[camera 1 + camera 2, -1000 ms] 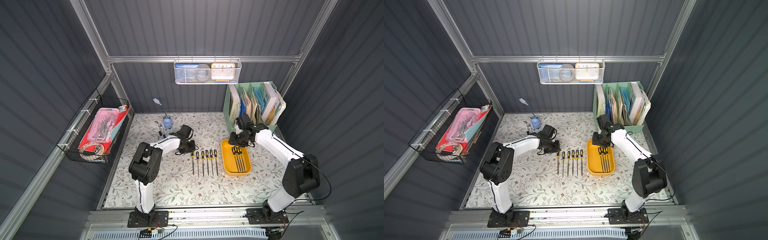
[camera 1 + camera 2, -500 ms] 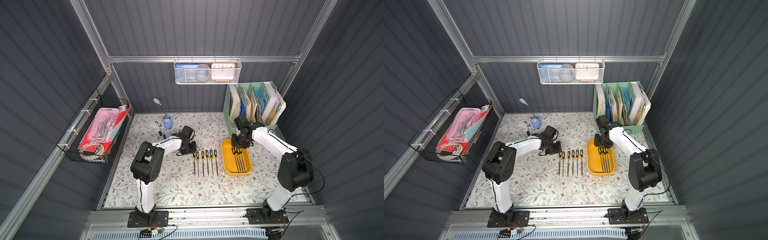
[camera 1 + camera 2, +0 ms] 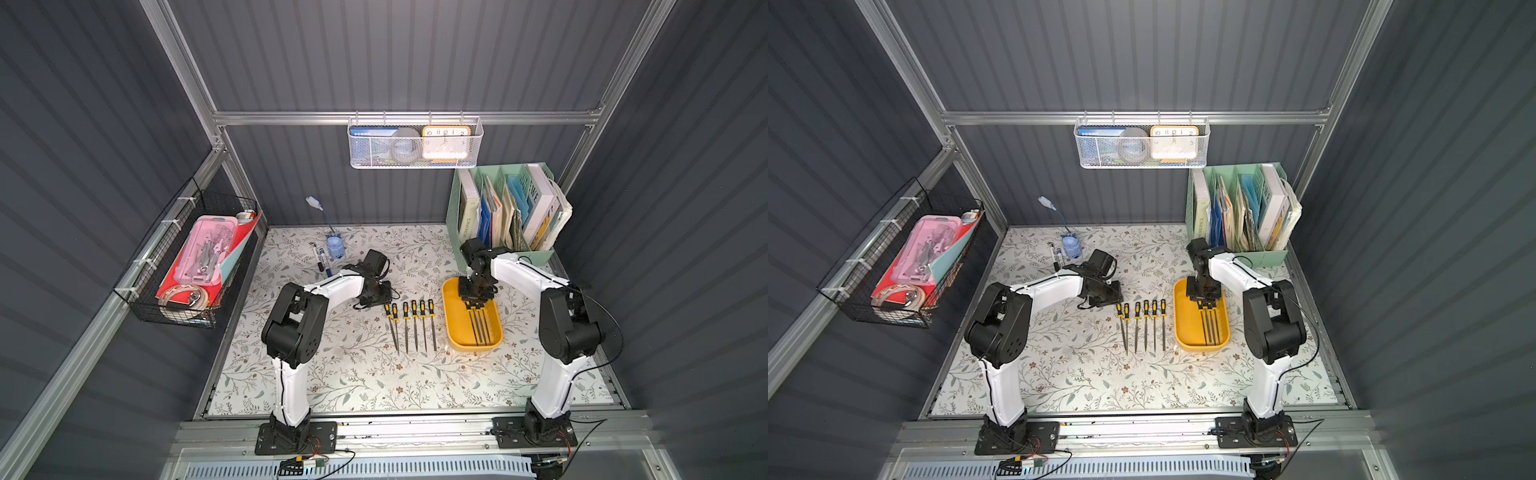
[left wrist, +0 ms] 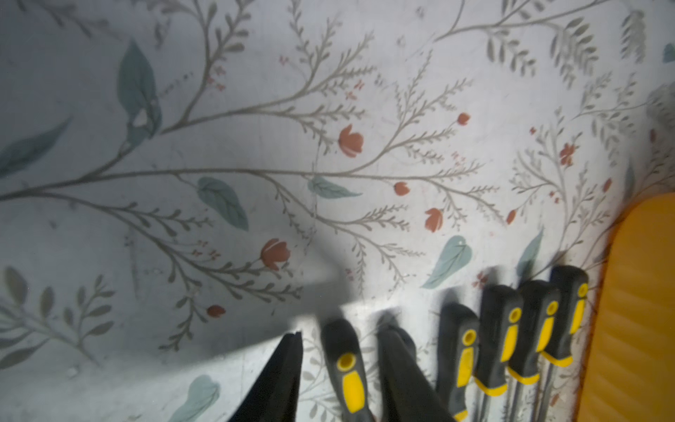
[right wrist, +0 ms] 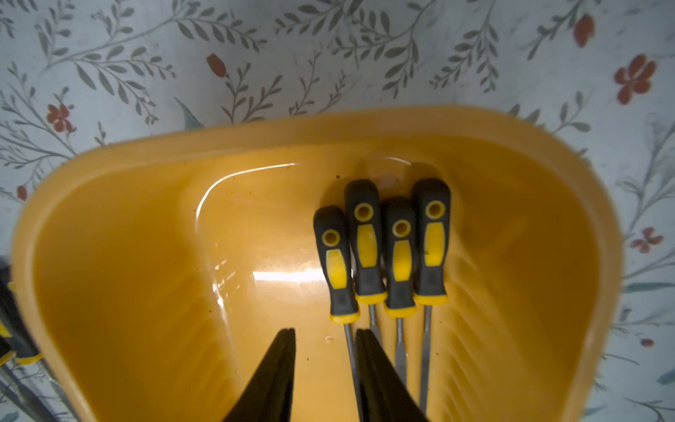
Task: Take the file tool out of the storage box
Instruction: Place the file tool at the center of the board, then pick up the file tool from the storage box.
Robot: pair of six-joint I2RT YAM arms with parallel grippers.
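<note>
Right wrist view: the right tool (image 5: 323, 332) hangs over the storage box (image 5: 109, 237). Its black fingers (image 5: 281, 365) are parted, with yellow floor and the shaft of one file between them. Four files in the box (image 5: 365, 248) lie side by side, handles bunched at one end, and the nearest shaft runs just beside one finger.

In both top views the yellow box sits right of centre on the floral table (image 3: 374, 374), with the right arm bent over its far end. Just left of it in the frame, six files on the table (image 3: 414, 309) lie in a neat row, handles toward the back wall.

The left wrist view shows the left tool (image 4: 343, 330) spread astride the handle of the end file (image 4: 347, 376), the one farthest from the box, with a gap on either side. A mint-green book organiser (image 3: 538, 255) stands at the table's upper right.
</note>
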